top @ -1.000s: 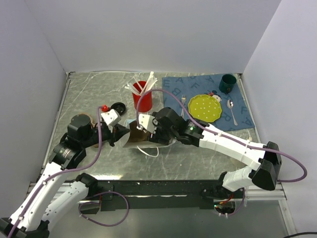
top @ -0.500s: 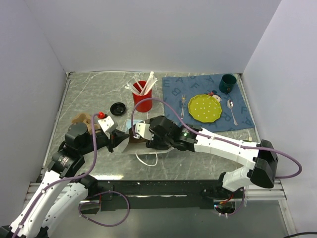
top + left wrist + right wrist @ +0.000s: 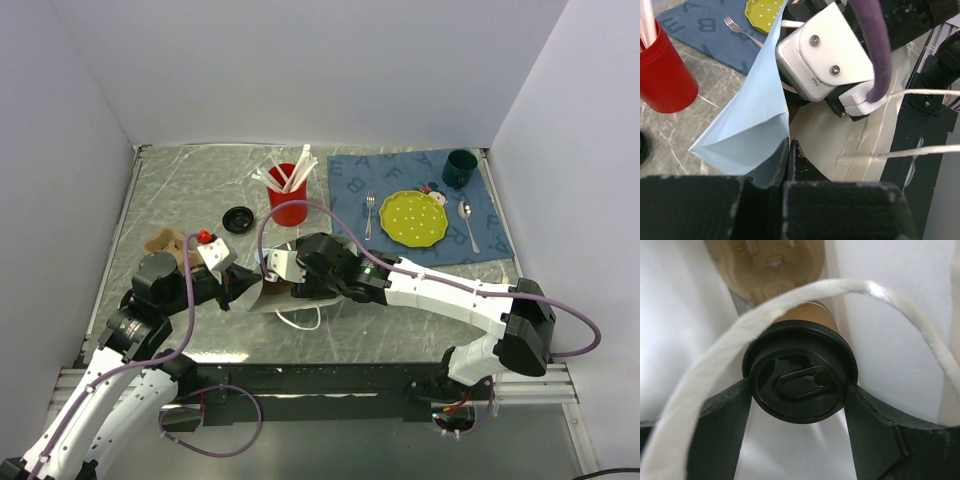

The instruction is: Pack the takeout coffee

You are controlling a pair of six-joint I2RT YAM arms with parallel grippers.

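Observation:
The takeout coffee [image 3: 800, 385], a brown cup under a black lid, sits between the pads of my right gripper [image 3: 799, 390], which is shut on the lid's sides. It is inside a white paper bag [image 3: 890, 315] whose cord handle [image 3: 735, 340] loops in front. From above, the bag [image 3: 262, 292] stands upright with my right gripper [image 3: 288, 278] reaching into its mouth, and the coffee is hidden. My left gripper [image 3: 788, 150] is shut on the bag's edge [image 3: 750, 125], holding the mouth up; from above the left gripper [image 3: 232, 284] is at the bag's left.
A brown moulded cup carrier [image 3: 161, 241] lies left of the bag. A loose black lid [image 3: 238, 218] and a red cup of white utensils [image 3: 288, 200] stand behind it. The blue placemat [image 3: 480, 235] holds a yellow plate [image 3: 414, 217], fork, spoon and green mug [image 3: 460, 168].
Both grippers and the bag have barely moved. The cup carrier now shows.

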